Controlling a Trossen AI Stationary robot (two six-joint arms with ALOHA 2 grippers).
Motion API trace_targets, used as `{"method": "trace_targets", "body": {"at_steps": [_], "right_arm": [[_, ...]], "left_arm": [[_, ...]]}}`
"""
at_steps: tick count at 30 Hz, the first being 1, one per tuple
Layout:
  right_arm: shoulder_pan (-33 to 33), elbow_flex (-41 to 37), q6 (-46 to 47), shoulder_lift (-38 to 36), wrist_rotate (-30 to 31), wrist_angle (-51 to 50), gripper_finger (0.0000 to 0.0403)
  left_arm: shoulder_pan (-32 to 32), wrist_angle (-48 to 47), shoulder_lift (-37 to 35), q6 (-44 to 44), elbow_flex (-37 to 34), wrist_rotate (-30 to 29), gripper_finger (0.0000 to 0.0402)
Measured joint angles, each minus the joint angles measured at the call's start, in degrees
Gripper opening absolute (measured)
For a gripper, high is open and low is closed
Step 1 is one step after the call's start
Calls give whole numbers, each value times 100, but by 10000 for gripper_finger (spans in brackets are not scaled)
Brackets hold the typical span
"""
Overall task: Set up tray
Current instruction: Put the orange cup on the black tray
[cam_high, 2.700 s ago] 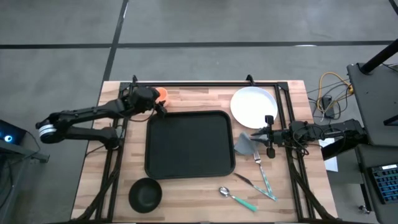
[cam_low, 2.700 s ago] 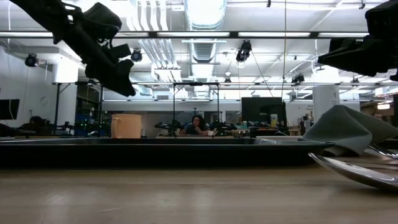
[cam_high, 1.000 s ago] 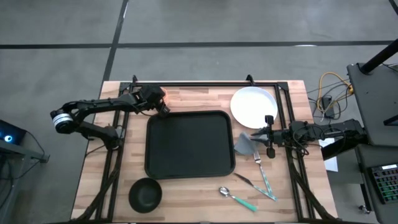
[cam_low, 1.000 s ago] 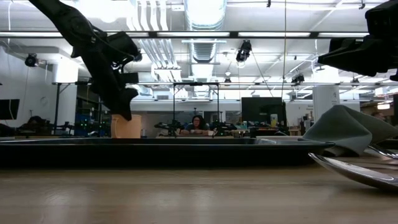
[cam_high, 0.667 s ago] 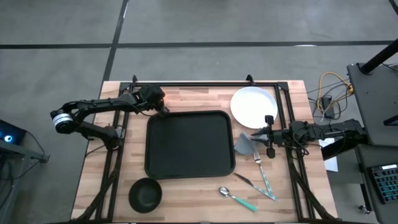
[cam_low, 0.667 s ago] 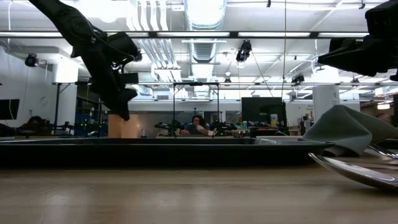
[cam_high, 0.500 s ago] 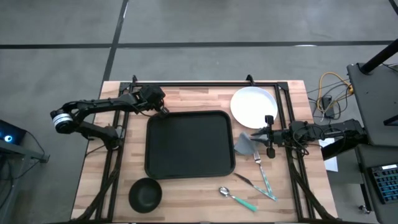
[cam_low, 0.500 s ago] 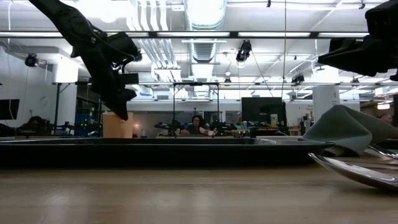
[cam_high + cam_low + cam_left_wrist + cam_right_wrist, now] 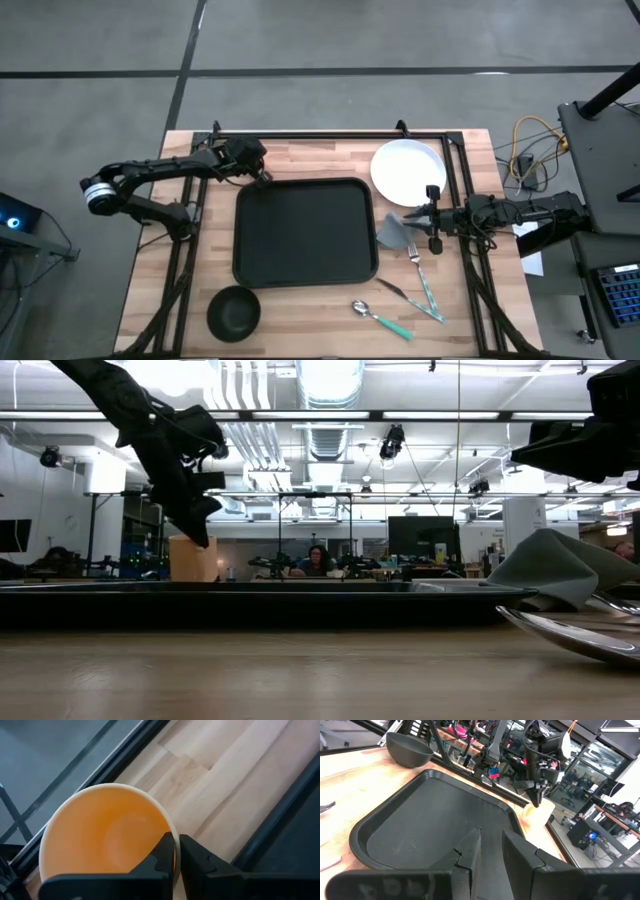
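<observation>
On the wooden surface [image 9: 300, 310], ringed by grey floor, the left end effector [image 9: 175, 851] sits at the far left, its fingers clamped on the rim of an orange cup [image 9: 105, 837] just beyond the tray's far-left corner. Centred lies the black tray [image 9: 305, 232]; a black bowl [image 9: 234, 311] stands near its front-left corner. Bare wood lies in front. Rightward are a white plate [image 9: 407, 170], grey napkin [image 9: 393, 232] and cutlery; the right end effector [image 9: 432, 219] hovers there, fingers slightly apart, gripping nothing.

Black tray [image 9: 305, 232] mid-table. Left gripper [image 9: 262, 177] at its far left corner. Plate [image 9: 408, 171], napkin [image 9: 392, 232], right gripper [image 9: 417, 219] alongside. Bowl [image 9: 234, 312] near.
</observation>
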Motion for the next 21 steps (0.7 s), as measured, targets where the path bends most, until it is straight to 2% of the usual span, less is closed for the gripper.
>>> {"method": "trace_targets", "body": {"at_steps": [9, 16, 21], "right_arm": [[0, 0, -1, 0, 0, 0, 68], [0, 0, 0, 0, 0, 0, 68], [0, 0, 0, 0, 1, 0, 68]], "left_arm": [[-677, -781, -235, -31, 469, 46, 1], [-1433, -1391, -831, -336, 581, 279, 0], [-1724, -1884, -1299, -728, 497, 291, 0]]}}
